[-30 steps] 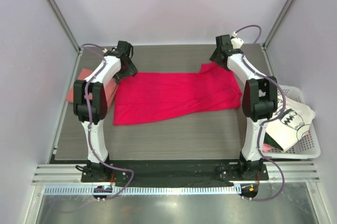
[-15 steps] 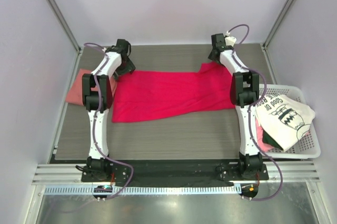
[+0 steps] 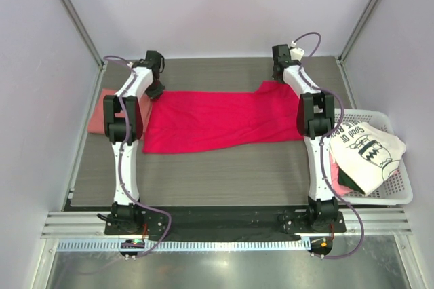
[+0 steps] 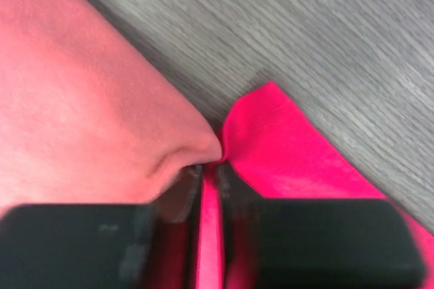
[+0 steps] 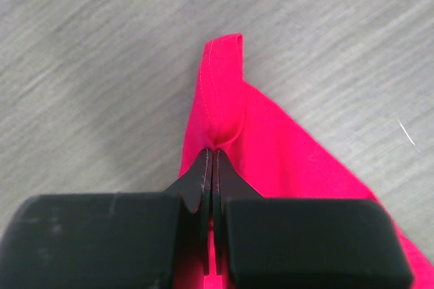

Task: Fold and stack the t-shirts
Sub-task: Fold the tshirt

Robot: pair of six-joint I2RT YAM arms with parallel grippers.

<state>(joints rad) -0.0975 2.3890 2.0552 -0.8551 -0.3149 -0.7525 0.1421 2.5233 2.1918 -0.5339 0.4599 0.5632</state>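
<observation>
The crimson-magenta t-shirt (image 3: 217, 121) lies spread across the back of the table. My left gripper (image 3: 154, 89) is at its far left corner and is shut on a fold of the crimson cloth (image 4: 271, 146), close against the salmon-pink t-shirt (image 4: 74, 99). At the far right corner my right gripper (image 3: 279, 77) is shut on the hemmed edge (image 5: 224, 85), which bunches up between its fingertips (image 5: 202, 174). The salmon-pink t-shirt (image 3: 97, 118) lies at the table's left edge, partly behind the left arm. The white t-shirt with black print (image 3: 366, 150) lies in the basket.
A white plastic basket (image 3: 400, 197) stands off the table's right side, holding the white shirt and other darker cloth. Purple walls and metal frame posts close in the back and sides. The grey wood-grain tabletop (image 3: 217, 174) shows in front of the crimson shirt.
Both arms came down onto the shirt's far corners. Both grippers, open before, have closed on the crimson cloth.
</observation>
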